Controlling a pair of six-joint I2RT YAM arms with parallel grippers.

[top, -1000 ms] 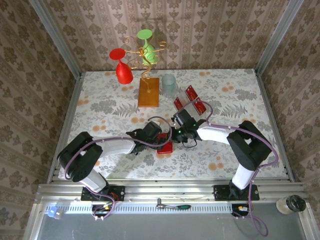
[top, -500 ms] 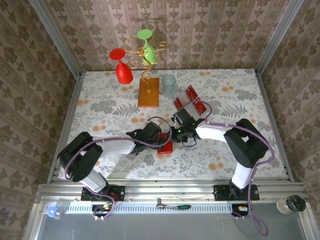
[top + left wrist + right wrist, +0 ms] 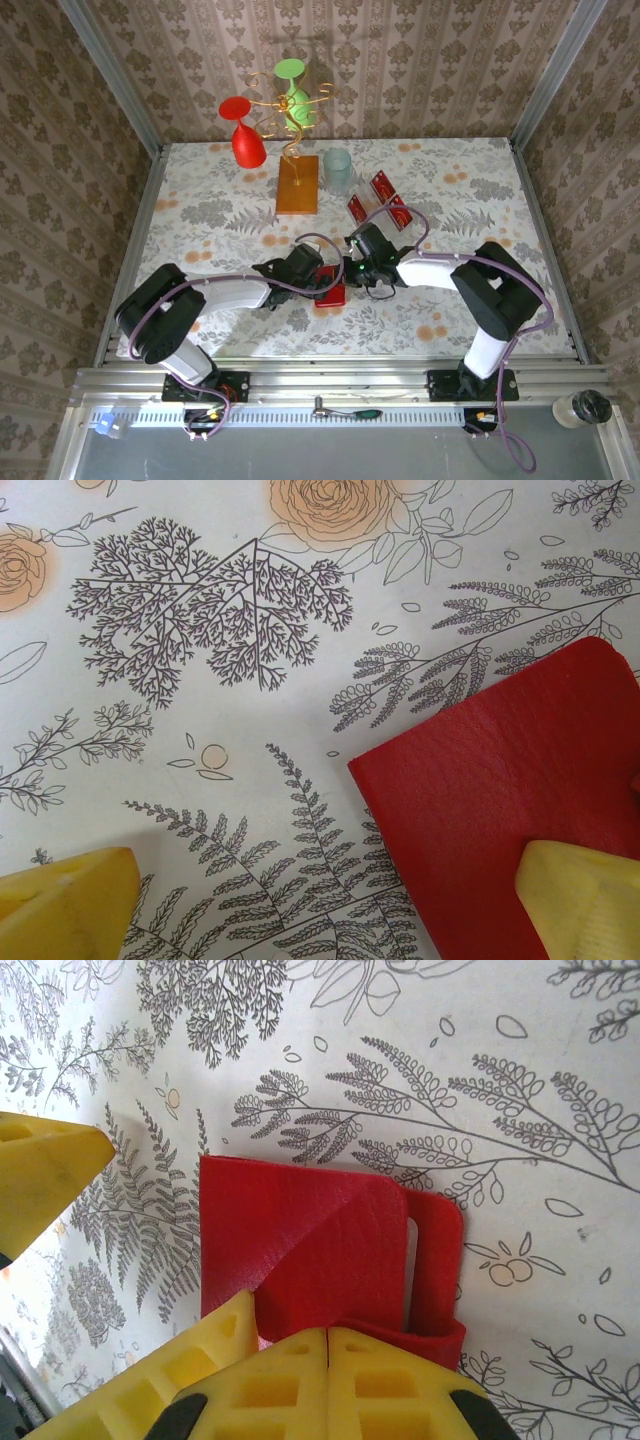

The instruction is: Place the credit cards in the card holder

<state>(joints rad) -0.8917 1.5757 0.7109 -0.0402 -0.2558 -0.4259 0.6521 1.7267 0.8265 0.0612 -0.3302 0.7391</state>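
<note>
Table bears card holder, cup, seemingly wooden base.

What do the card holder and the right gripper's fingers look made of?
The card holder looks like leather or faux leather, matte, with a fine surface grain and a flap that folds softly. The right gripper's fingers look like hard yellow plastic, semi-matte, with rigid recessed pockets.

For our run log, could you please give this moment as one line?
left tool open over card holder | right tool shut on its edge
</note>
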